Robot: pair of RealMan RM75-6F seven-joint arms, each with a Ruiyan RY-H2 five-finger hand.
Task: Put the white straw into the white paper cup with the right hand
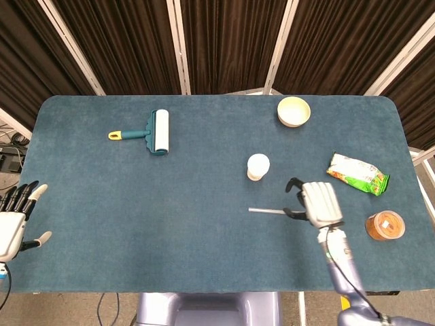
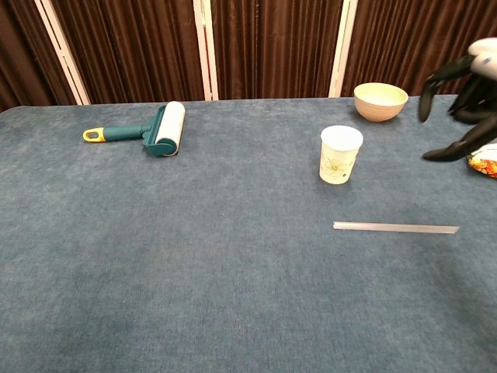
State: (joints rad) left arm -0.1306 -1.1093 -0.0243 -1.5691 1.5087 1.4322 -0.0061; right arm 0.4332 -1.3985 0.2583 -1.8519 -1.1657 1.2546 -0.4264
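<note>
My right hand [image 1: 319, 204], fingers partly curled and holding nothing, hangs over the right end of the thin white straw [image 1: 268, 211], lying flat at centre frame just below the upright white paper cup [image 1: 257, 166] (its inside I can't make out). My left hand [image 1: 15, 219], spread, is cut off at the lower left edge.

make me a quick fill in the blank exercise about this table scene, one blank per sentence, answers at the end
1. The white straw lies flat on the table, nearer the camera than the white paper ____.
2. The right hand hangs above the straw with its fingers partly curled, holding ____.
3. The lint roller has a yellow tip on its ____.
4. The left hand is at the table's left edge, fingers spread and ____.

Missing words: cup; nothing; handle; empty
</note>
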